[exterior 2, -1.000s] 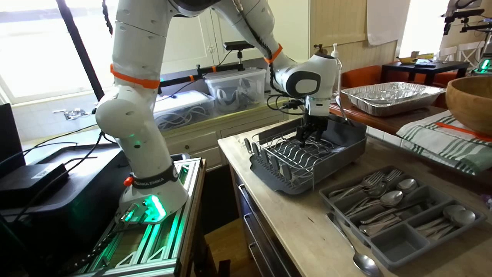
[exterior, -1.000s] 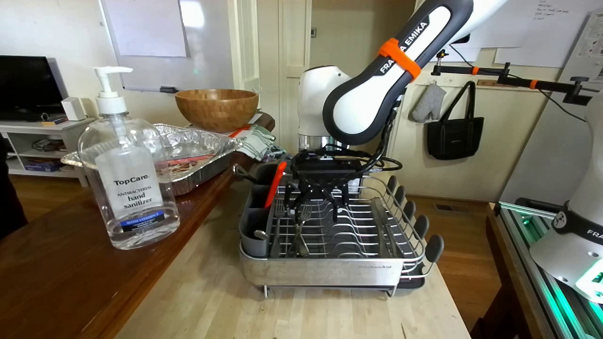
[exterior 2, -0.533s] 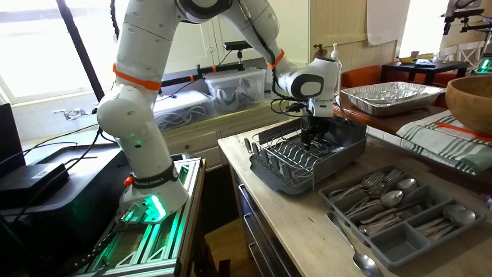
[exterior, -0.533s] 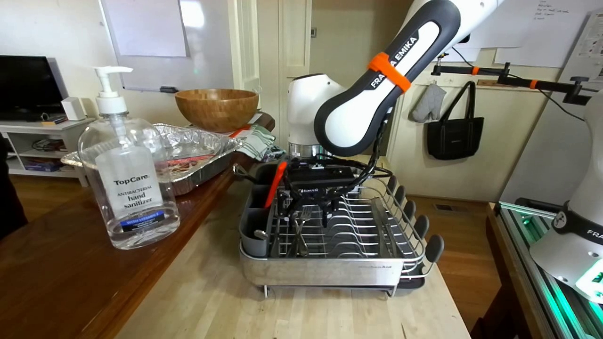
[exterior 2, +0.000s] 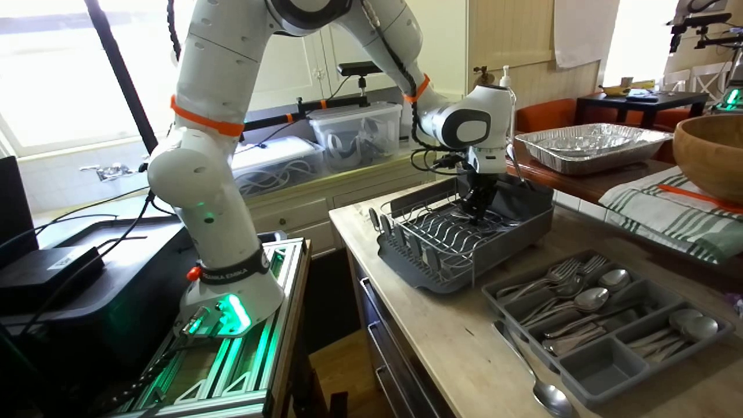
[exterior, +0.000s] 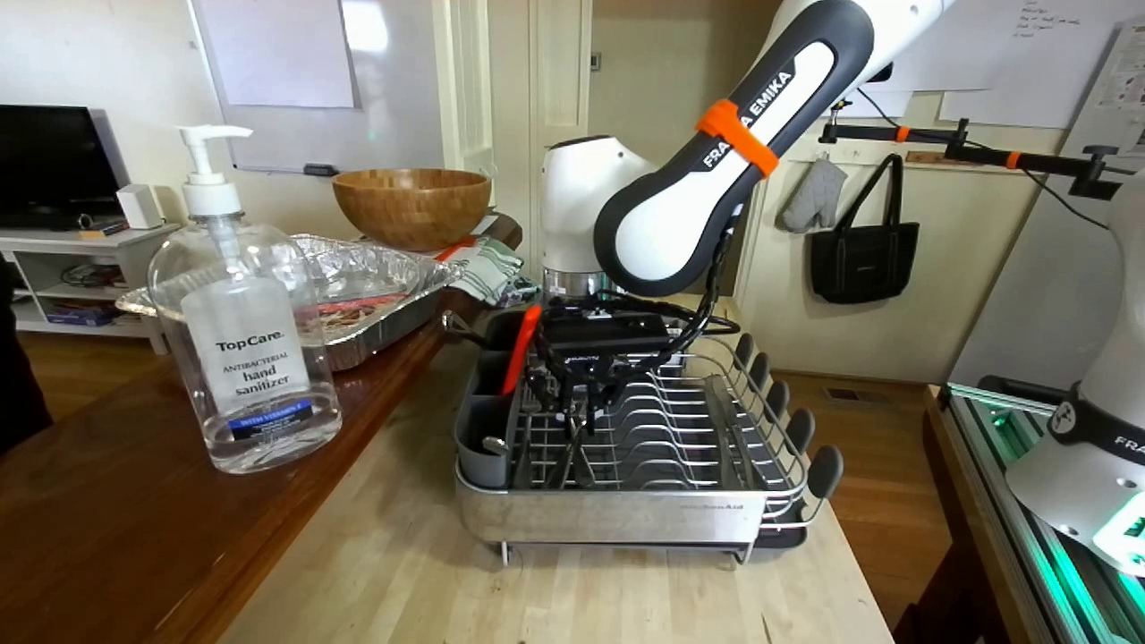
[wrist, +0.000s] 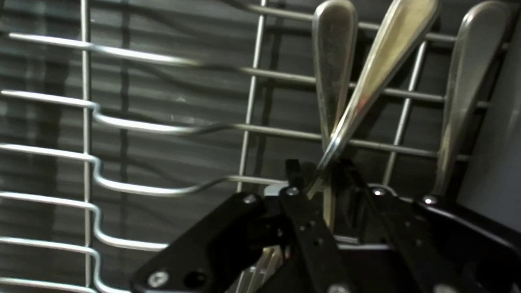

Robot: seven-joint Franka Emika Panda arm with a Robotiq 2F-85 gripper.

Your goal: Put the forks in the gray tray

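Note:
Through the dish rack my gripper (wrist: 319, 165) reaches down to the cutlery, its jaws narrowed but still apart. A fork handle (wrist: 382, 69) slants between the fingers, and its tines (wrist: 262, 270) show below the left finger. Under it crosses a second handle (wrist: 336, 44), also between the fingers; its head is hidden. A third handle (wrist: 474, 81) lies to the right, outside the jaws. In an exterior view the gripper (exterior: 580, 419) hangs over the rack's utensil-holder side. The gray tray (exterior 2: 603, 368), a compartmented cutlery tray holding several forks and spoons, sits beside the rack.
The dish rack (exterior: 608, 519) has wire tines (wrist: 138, 189) around the gripper. Utensil cups (exterior: 483, 443) with a red-handled item (exterior: 523, 349) stand close to the jaws. Knives (exterior: 726, 429) lie across the rack. A loose spoon (exterior 2: 551, 397) lies by the tray.
My gripper has moved slightly toward the utensil cups and lower. Its jaws have gone from wide apart to narrow around the crossed handles, and the cutlery there has shifted a little.

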